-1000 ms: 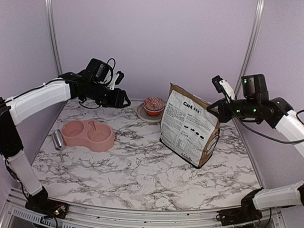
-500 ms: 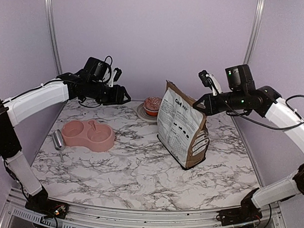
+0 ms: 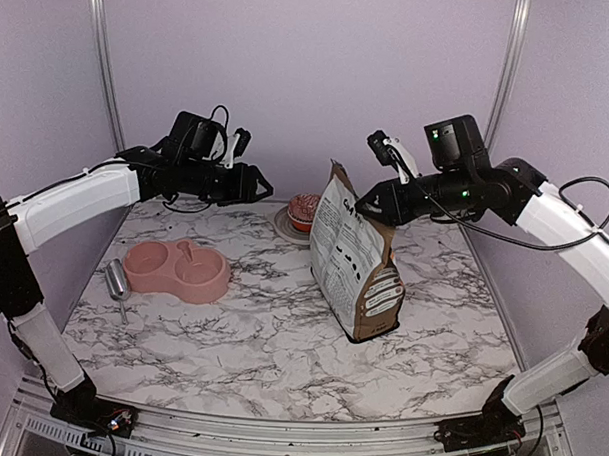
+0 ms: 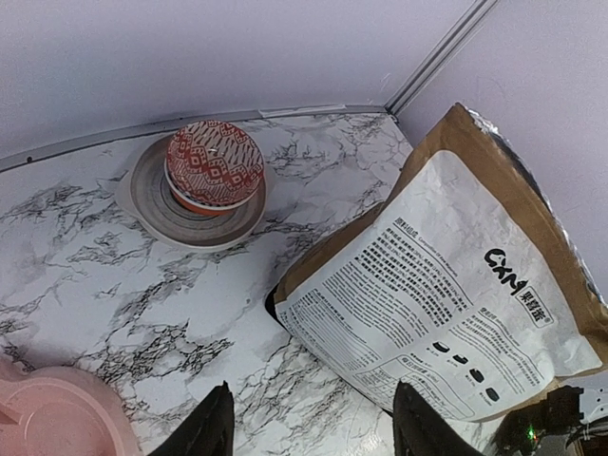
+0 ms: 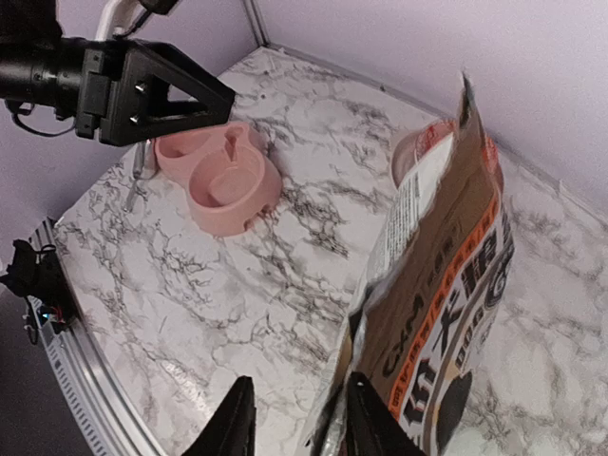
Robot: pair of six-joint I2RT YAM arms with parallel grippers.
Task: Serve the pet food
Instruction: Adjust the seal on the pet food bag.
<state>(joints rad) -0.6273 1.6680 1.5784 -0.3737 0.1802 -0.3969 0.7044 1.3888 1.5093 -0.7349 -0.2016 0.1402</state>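
The right claw (image 5: 296, 399) has its fingers a little apart, astride the upper edge of a printed paper bag (image 3: 358, 265). They do not seem to be squeezing it. The bag stands near the middle of the marble counter (image 3: 260, 357), leaning slightly. The left claw (image 4: 313, 432) hovers spread and empty, high over the counter's back left.

No pet food is visible. It is most likely inside the bag. The bag looks soft-sided and crumply, with a silvery lining at its open rim, and probably heavy low down. The firm top edge is the best place to hold it, with a second grip low on a side for tipping. Loose kibble would roll and scatter.

The letters "CXM" can be read on the bag's white face and side. The smaller print is too fine to read.

To the left lie a pink double bowl (image 3: 178, 269) and a metal scoop (image 3: 118, 280). A patterned bowl (image 3: 307, 210) sits behind the bag.
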